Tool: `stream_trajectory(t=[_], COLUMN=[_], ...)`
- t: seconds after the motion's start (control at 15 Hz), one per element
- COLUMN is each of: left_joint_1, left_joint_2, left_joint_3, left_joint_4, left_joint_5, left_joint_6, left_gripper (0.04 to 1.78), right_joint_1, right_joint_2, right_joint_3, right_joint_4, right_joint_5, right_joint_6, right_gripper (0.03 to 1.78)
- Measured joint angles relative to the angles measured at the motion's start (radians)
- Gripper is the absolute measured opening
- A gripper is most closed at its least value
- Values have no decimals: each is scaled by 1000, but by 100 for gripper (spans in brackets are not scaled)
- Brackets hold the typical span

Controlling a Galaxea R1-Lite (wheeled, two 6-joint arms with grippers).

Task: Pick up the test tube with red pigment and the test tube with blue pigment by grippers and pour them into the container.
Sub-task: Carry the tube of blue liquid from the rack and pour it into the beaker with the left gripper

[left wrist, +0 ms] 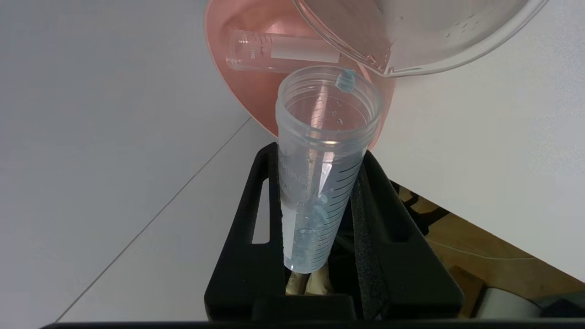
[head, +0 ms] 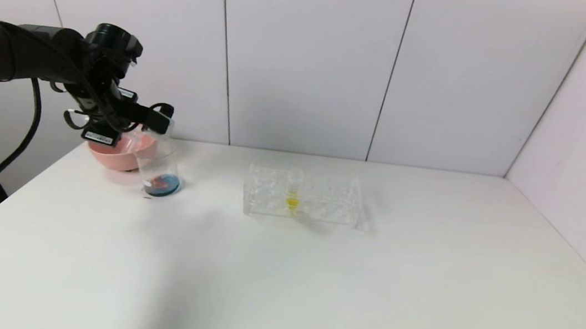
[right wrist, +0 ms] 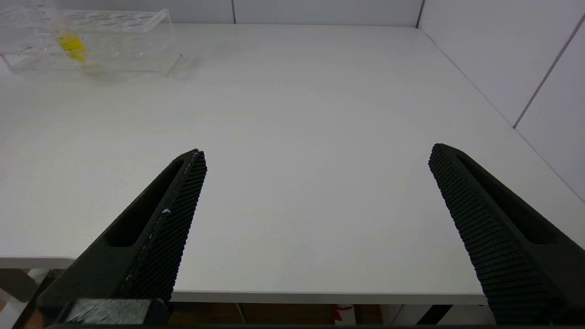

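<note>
My left gripper [head: 162,116] is shut on the test tube with blue pigment [left wrist: 320,183]. The tube is nearly empty, with only blue droplets inside. I hold it tipped, its mouth at the rim of the container [head: 157,166], a clear beaker that also shows in the left wrist view [left wrist: 411,41]. Red and blue liquid lie at the beaker's bottom [head: 162,186]. No red-tinted tube shows. My right gripper [right wrist: 317,153] is open and empty over the table's near edge, out of the head view.
A pink bowl [head: 115,156] stands just behind the beaker and holds a clear empty tube [left wrist: 283,52]. A clear tube rack [head: 322,199] with one yellow-liquid tube [head: 292,201] stands mid-table; it also shows in the right wrist view [right wrist: 114,41].
</note>
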Motion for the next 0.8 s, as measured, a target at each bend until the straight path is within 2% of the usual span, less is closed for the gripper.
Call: stream_trajectory(t=[0.27,0.6,0.8], left_joint_1=[0,20,36], left_joint_2=[-11,-49,-68], left_joint_3=[0,1,1], left_joint_4=[-18,-151,-258], left_joint_5=[-31,-111,-119], left_joint_6=[-180,-591,-878], left_gripper=[45,45,45], right_joint_1=[0,0,0], right_joint_2=[0,0,0], right_joint_3=[0,0,0], right_joint_4=[0,0,0], right_joint_5=[0,0,0], right_joint_6=[0,0,0], right_gripper=[177,177,177])
